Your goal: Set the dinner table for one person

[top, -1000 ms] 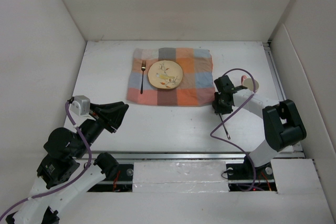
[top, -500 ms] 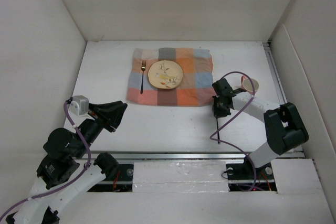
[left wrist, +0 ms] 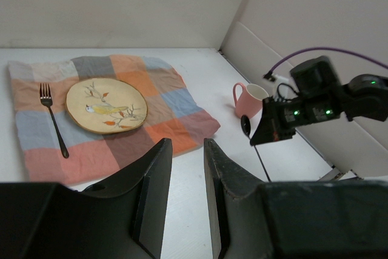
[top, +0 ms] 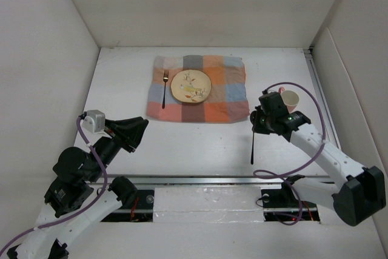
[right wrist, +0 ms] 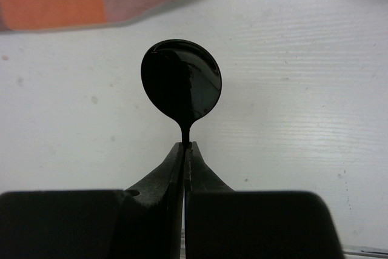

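Note:
My right gripper (right wrist: 184, 145) is shut on the thin neck of a black spoon (right wrist: 181, 86), whose bowl sticks out past the fingertips above the white dinner table (top: 200, 144). From above, the spoon's handle (top: 253, 147) runs from that gripper (top: 259, 127) toward the near edge. A checked cloth (top: 224, 98) lies at the back centre with a bird-patterned plate (top: 191, 86) and, to the plate's left, a fork (top: 164, 88). My left gripper (left wrist: 187, 144) hovers open and holds nothing, well short of the cloth at the near left.
A pink mug (top: 290, 97) stands on the table just right of the cloth and behind my right gripper. White walls close in the left, back and right sides. A metal rail (top: 200, 180) runs along the near edge.
My right gripper closed on the spoon's neck. The right arm swung out to the right, and the spoon's handle turned from slanting right to pointing straight toward the near edge. The left arm stayed put.

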{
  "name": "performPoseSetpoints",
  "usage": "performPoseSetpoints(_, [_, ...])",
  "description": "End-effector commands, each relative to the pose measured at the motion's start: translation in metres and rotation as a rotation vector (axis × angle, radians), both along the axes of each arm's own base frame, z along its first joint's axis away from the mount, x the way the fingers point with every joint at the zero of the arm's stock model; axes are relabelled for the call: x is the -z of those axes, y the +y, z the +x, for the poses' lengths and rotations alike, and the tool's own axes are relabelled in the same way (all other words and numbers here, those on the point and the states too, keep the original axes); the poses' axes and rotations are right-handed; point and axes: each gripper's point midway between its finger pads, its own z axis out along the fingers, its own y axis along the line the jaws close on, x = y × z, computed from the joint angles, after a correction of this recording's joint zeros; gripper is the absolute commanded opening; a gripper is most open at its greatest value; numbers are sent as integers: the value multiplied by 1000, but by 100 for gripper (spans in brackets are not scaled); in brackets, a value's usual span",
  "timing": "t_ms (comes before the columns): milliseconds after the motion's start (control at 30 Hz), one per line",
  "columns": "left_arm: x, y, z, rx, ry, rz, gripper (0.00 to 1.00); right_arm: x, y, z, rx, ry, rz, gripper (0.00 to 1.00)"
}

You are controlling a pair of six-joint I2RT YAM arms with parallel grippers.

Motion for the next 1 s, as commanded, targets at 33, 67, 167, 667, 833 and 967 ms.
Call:
performPoseSetpoints(33, [-6, -9, 5, 17, -20, -16, 24, -63, 9, 13, -1, -143, 73, 0])
performPoseSetpoints(67, [-5, -10, 5, 21, -19, -16, 24, -70, 13, 20, -11, -160, 81, 0])
performPoseSetpoints(167, [-1, -15, 8, 31, -4, 0, 24, -90, 37, 58, -60, -213, 114, 0])
performPoseSetpoints(667, [22, -17, 21, -13, 33, 28, 25, -31, 125, 244, -185, -119, 120, 0])
performPoseSetpoints(833, [24, -19, 24, -13, 42, 34, 25, -9, 130, 262, -186, -83, 158, 0])
performPoseSetpoints(967, [25, -21, 25, -9, 46, 41, 25, 1, 130, 275, -167, -80, 165, 0])
